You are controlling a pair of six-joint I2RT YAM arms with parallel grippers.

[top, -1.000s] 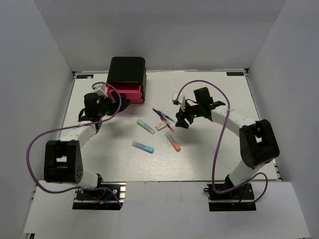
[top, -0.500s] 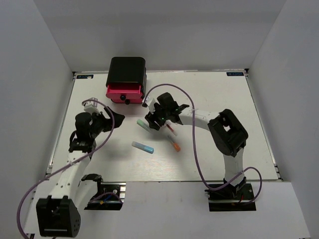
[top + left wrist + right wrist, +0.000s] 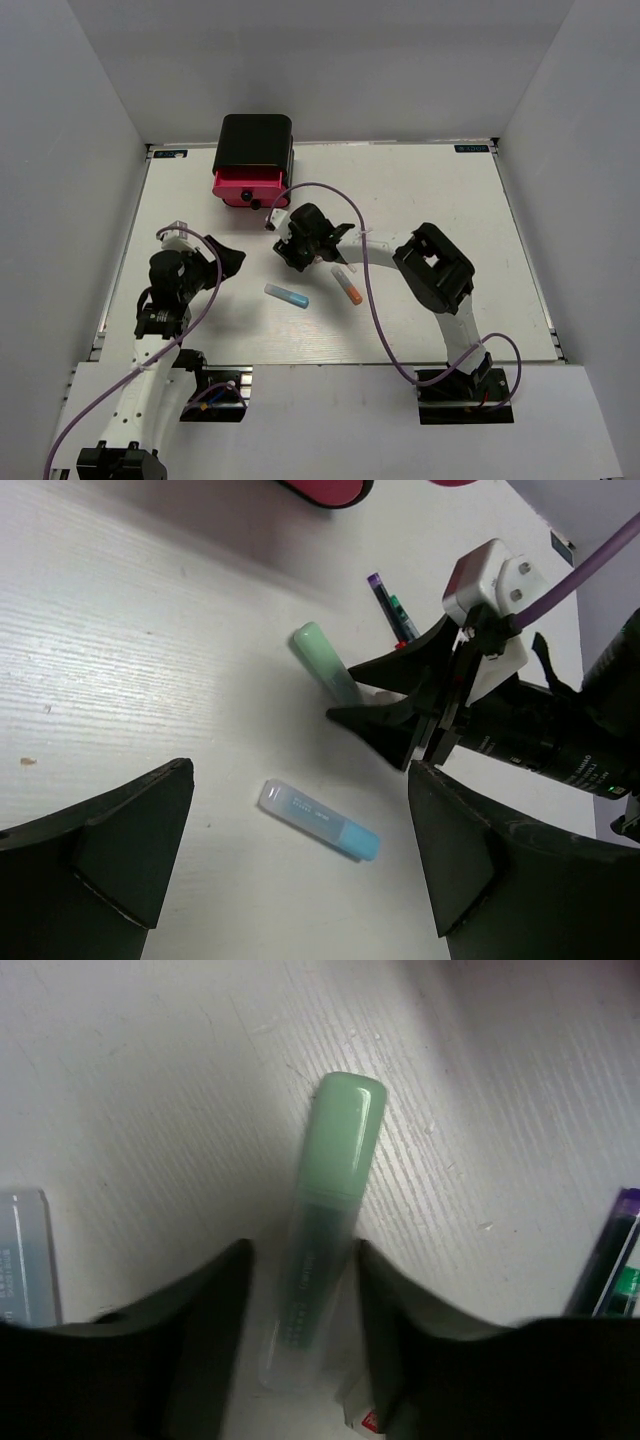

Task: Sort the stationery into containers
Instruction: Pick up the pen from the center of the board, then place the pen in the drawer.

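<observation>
plainly, right gripper (image 3: 303,1290) fingers (image 3: 200,1340) apart astride green tube (image 3: 335,1150), left gripper (image 3: 300,810) fingers (image 3: 110,850) wide apart

left gripper (image 3: 228,260): jaws wide apart, arm folded back near base | right gripper (image 3: 288,252): jaws half apart, low, arm reaching across leftward

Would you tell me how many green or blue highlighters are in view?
2: a green one straddled by the right hand; a blue one lying loose nearby. The right arm may hide others.

Top camera looks down from well above the green tube (image 3: 332,1165); left wrist views it obliquely, right wrist sits directly above (very close).
</observation>
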